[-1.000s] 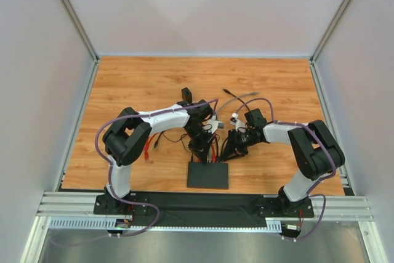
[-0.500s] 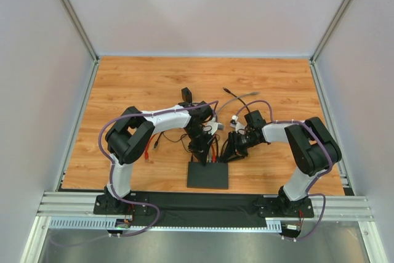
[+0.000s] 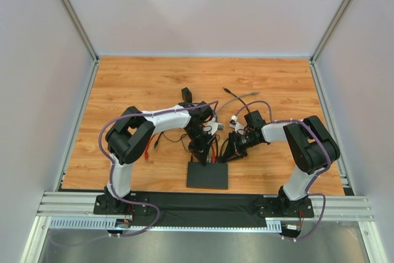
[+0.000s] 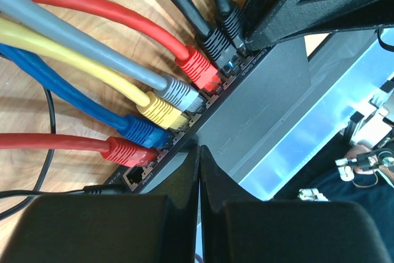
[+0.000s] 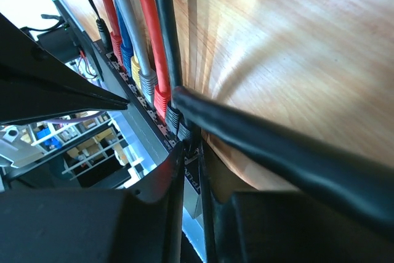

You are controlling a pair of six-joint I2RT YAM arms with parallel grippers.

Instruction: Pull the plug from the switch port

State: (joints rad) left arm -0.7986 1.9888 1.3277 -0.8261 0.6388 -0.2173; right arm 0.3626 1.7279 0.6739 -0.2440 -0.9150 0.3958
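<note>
Pinning the switch (image 3: 207,175) at the table's (image 3: 141,84) near edge with the closed left gripper (image 4: 198,152) lets the right gripper (image 5: 192,152), seemingly clamped on the end black plug (image 5: 175,118), pull without dragging it.

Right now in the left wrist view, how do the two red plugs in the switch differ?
The upper red plug sits between the grey plug and a black plug; the lower red plug sits past the blue plug, with an empty-looking port on its other side. The upper one's cable climbs away at a slant; the lower one's runs nearly level to the left edge. Both appear seated in the port row of the switch.
</note>
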